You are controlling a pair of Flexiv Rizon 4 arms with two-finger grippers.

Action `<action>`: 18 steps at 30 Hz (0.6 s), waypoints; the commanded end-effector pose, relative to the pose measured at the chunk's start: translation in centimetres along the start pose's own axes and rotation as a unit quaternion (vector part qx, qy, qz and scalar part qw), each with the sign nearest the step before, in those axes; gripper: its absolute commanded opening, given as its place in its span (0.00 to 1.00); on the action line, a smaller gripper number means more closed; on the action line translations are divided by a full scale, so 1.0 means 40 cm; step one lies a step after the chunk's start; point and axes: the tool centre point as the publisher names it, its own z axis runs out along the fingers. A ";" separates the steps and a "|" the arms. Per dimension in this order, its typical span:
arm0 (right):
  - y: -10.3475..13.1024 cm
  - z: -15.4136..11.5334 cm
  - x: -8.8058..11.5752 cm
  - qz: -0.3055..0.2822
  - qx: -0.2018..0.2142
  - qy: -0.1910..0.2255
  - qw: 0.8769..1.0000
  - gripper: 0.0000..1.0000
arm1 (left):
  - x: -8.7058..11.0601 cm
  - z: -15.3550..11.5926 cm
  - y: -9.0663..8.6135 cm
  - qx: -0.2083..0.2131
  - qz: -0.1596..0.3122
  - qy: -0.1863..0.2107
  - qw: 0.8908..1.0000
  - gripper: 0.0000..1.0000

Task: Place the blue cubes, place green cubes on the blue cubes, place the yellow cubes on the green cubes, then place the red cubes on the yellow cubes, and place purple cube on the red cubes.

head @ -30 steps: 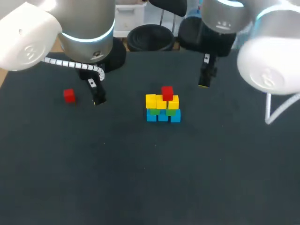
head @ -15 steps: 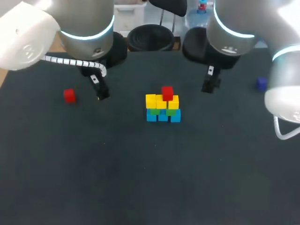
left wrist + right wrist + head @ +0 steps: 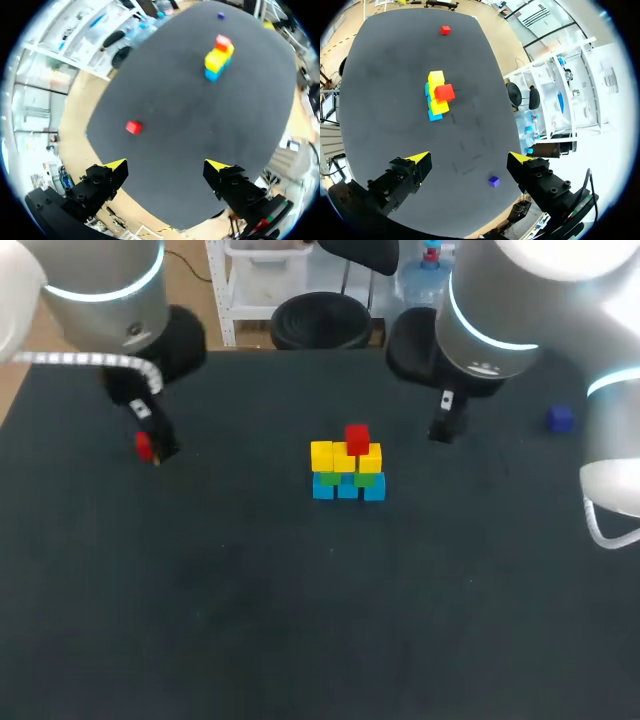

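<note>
Noted stack at frame ctr, red layer unfinished. Found left gripper splayed, empty, by loose red cube at frame left, prob. for pickup. Saw right gripper agape; purple cube upper right, saved for last.

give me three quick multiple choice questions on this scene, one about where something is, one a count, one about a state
1. Where is the loose red cube?
A) on the stack
B) on the table, ahead of the left jaws
C) held in the right jaws

2. How many red cubes are in view?
A) one
B) two
C) four

3. How do the right jaws stand?
A) open, empty
B) shut on a cube
C) shut, empty

Answers:
1 B: the left wrist view shows it lying alone on the table ahead of the left jaws.
2 B: one tops the stack, one lies loose.
3 A: the right wrist view shows them wide apart with nothing between.
</note>
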 end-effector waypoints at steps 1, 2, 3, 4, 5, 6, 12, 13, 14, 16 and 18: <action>0.006 0.000 0.006 0.001 0.009 -0.003 1.000 1.00 | 0.002 0.049 -0.018 0.063 0.104 0.036 0.992 1.00; 0.006 0.000 0.006 0.001 0.009 -0.003 1.000 1.00 | 0.003 0.058 -0.024 0.066 0.116 0.036 0.990 1.00; 0.006 0.000 0.006 0.001 0.009 -0.003 1.000 1.00 | 0.003 0.067 -0.026 0.074 0.123 0.041 0.989 1.00; 0.006 0.000 0.006 0.001 0.009 -0.003 1.000 1.00 | 0.001 0.072 -0.025 0.065 0.127 0.044 0.989 1.00; 0.006 0.000 0.006 0.001 0.009 -0.003 1.000 1.00 | -0.003 0.081 -0.020 0.058 0.130 0.051 0.989 1.00; 0.006 0.000 0.006 0.001 0.009 -0.003 1.000 1.00 | -0.007 0.088 -0.017 0.049 0.127 0.057 0.989 1.00; 0.006 0.000 0.006 0.001 0.009 -0.003 1.000 1.00 | -0.021 0.078 -0.014 0.004 0.136 0.084 0.987 1.00; 0.006 0.000 0.006 0.001 0.009 -0.003 1.000 1.00 | -0.021 0.078 -0.014 0.004 0.136 0.084 0.987 1.00; 0.006 0.000 0.006 0.001 0.009 -0.003 1.000 1.00 | -0.021 0.078 -0.014 0.004 0.136 0.084 0.987 1.00; 0.006 0.000 0.006 0.001 0.009 -0.003 1.000 1.00 | -0.021 0.078 -0.014 0.004 0.136 0.084 0.987 1.00; 0.006 0.000 0.006 0.001 0.009 -0.003 1.000 1.00 | -0.021 0.078 -0.014 0.004 0.136 0.084 0.987 1.00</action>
